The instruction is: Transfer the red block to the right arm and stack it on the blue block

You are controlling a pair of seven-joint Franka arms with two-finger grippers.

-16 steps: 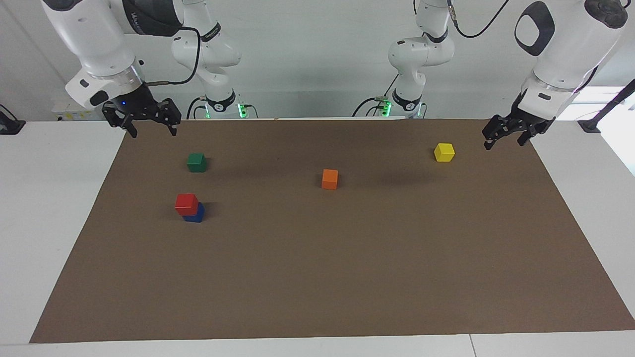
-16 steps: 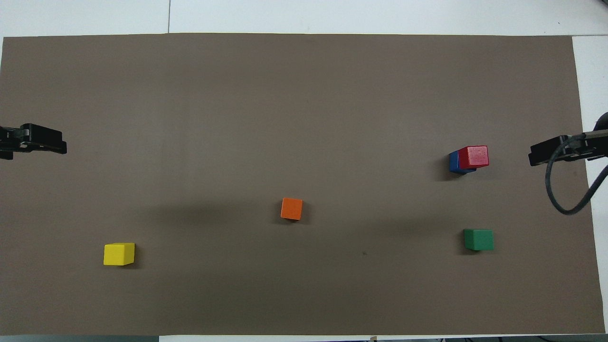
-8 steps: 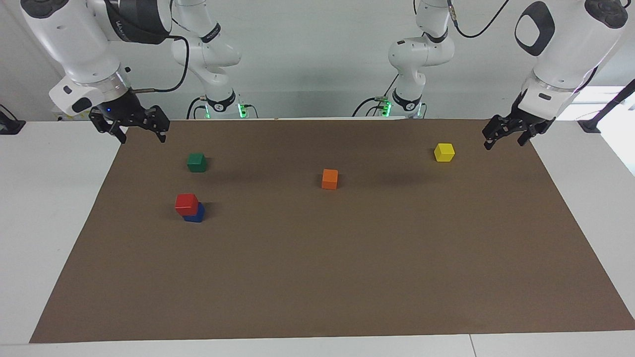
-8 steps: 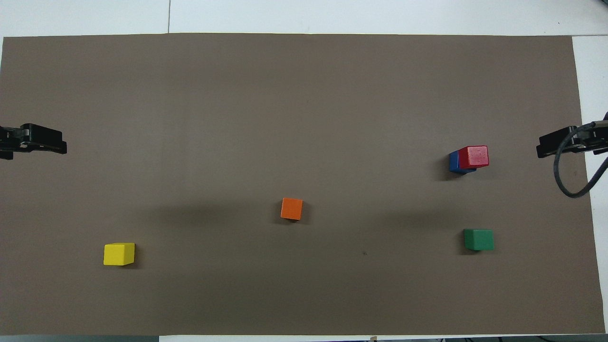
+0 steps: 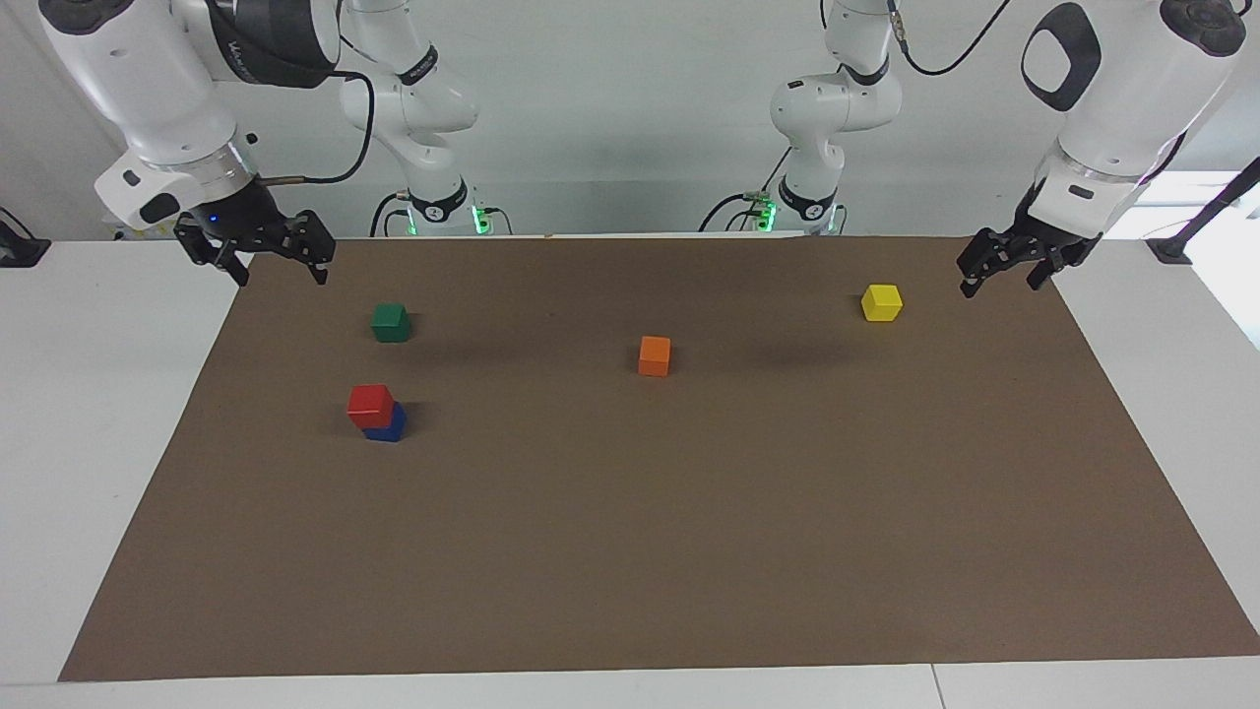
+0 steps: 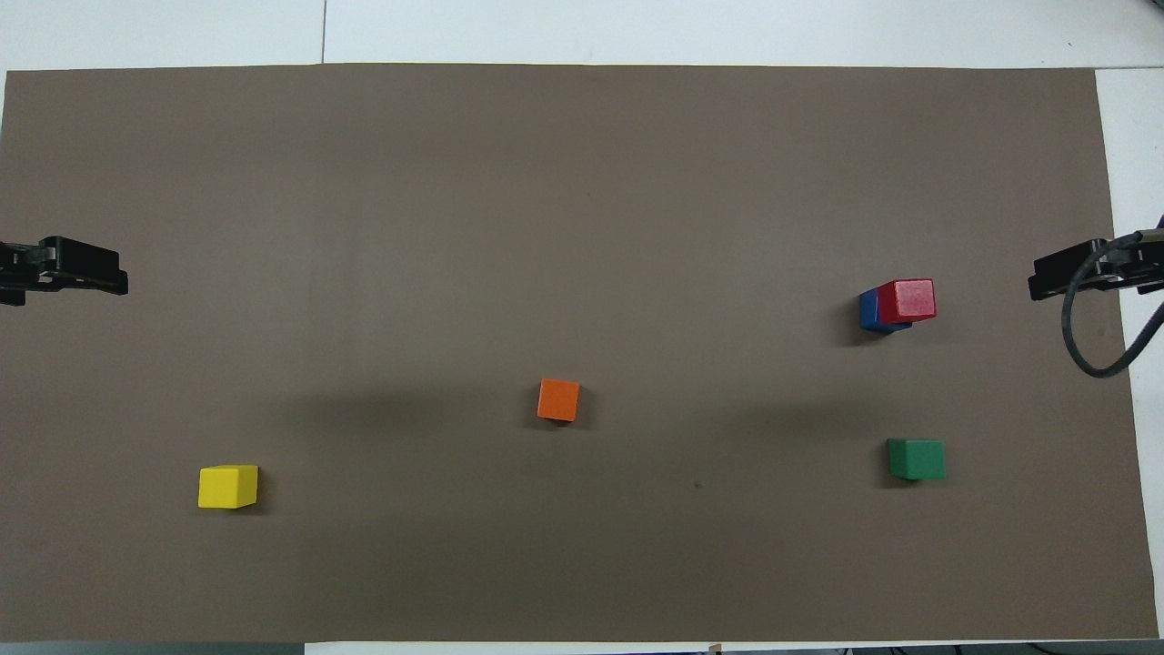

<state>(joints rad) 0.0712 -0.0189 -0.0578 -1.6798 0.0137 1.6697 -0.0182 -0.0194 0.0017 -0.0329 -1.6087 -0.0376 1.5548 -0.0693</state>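
Note:
The red block (image 5: 370,404) sits on top of the blue block (image 5: 387,424), a little offset, on the brown mat toward the right arm's end; the stack shows in the overhead view as the red block (image 6: 910,299) over the blue block (image 6: 869,309). My right gripper (image 5: 280,274), with its black cable, hangs open and empty in the air over the mat's edge at its own end, apart from the stack; its tip shows in the overhead view (image 6: 1046,280). My left gripper (image 5: 1000,284) is open and empty over the mat's edge at the left arm's end, and the arm waits.
A green block (image 5: 391,322) lies nearer to the robots than the stack. An orange block (image 5: 655,355) lies mid-mat. A yellow block (image 5: 881,302) lies beside the left gripper. The brown mat (image 5: 689,551) covers the white table.
My right gripper has drawn away from the stack toward its own end of the table. The blocks and the left arm have not moved.

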